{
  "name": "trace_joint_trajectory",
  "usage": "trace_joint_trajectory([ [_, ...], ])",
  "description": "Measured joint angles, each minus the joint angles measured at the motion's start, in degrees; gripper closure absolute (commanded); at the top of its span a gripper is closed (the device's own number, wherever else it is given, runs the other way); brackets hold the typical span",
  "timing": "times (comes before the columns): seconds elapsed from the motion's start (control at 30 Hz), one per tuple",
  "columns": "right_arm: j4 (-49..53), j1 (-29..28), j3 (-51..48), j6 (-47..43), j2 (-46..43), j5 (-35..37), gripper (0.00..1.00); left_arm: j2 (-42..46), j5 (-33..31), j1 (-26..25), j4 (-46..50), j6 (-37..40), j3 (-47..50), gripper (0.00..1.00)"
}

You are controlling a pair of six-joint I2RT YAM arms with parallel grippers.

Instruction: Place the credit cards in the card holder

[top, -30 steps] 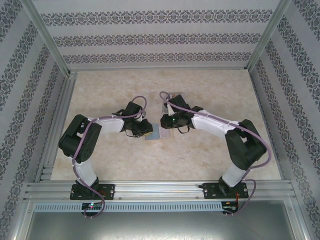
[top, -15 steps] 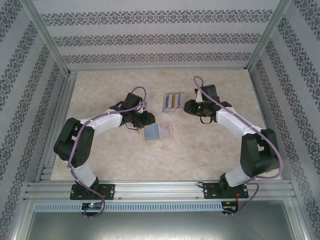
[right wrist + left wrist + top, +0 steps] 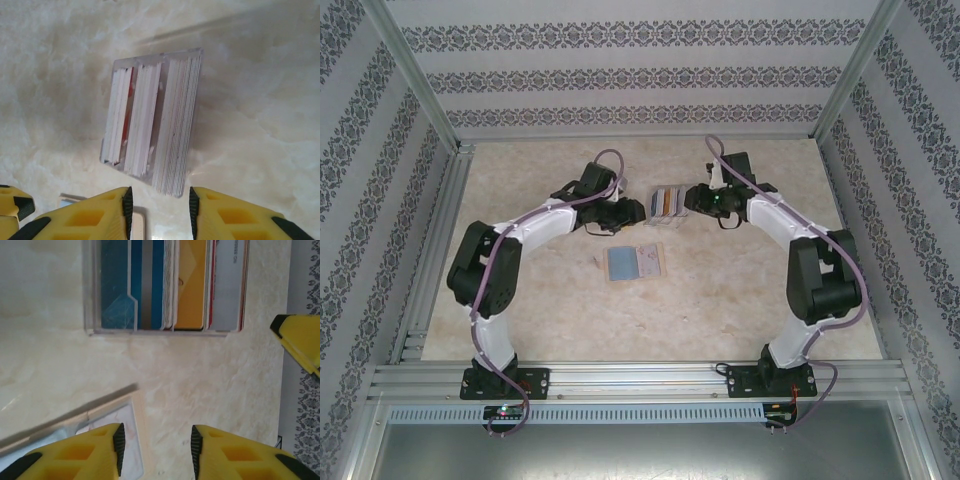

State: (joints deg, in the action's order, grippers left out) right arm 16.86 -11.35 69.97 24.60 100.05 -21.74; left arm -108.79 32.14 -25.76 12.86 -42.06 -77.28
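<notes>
Looks partly done. In a clear tray (image 3: 150,331) toward the far middle of the tabletop (image 3: 740,300), the credit cards (image 3: 190,285) standing on edge in bunches of blue, orange-yellow and grey. Just nearer the arm bases, apart from the tray, the card holder (image 3: 635,262) lying opened flat. A blue card and a pale, red-patterned one to be seen on it from above, though its pockets are too small there to read with certainty. Leaves, by that judgement, the rest of the job: lifting cards out of the tray and slipping them into the holder.

As for the left claw (image 3: 632,210): low over the tabletop at the tray's left side, arm reaching forward with the elbow bent inward. Jaws parted, nothing between them, aimed at the tray's near wall, an edge of the holder showing beside one finger. As for the right claw (image 3: 692,198): mirrored at the tray's right side, forearm angled in toward the centre. Likewise released and empty, facing across the card edges. Both near the tray, seemingly touching neither it nor each other.
</notes>
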Motion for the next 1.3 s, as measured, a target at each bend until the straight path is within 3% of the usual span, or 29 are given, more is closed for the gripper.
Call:
trace_joint_trajectory([
  [0.17, 1.6, 0.0, 3.6, -0.6, 3.4, 0.2, 0.6, -6.7, 0.5, 0.0, 0.8, 1.1, -7.1, 0.46],
  [0.5, 2.2, 0.0, 8.0, -0.6, 9.6, -0.5, 0.59, -14.1, 1.1, 0.0, 2.2, 1.6, -13.4, 0.45],
  [1.3, 4.7, -2.7, 13.2, -0.6, 12.1, -1.1, 0.61, -17.2, 3.5, -0.2, 3.1, 1.5, -15.7, 0.45],
])
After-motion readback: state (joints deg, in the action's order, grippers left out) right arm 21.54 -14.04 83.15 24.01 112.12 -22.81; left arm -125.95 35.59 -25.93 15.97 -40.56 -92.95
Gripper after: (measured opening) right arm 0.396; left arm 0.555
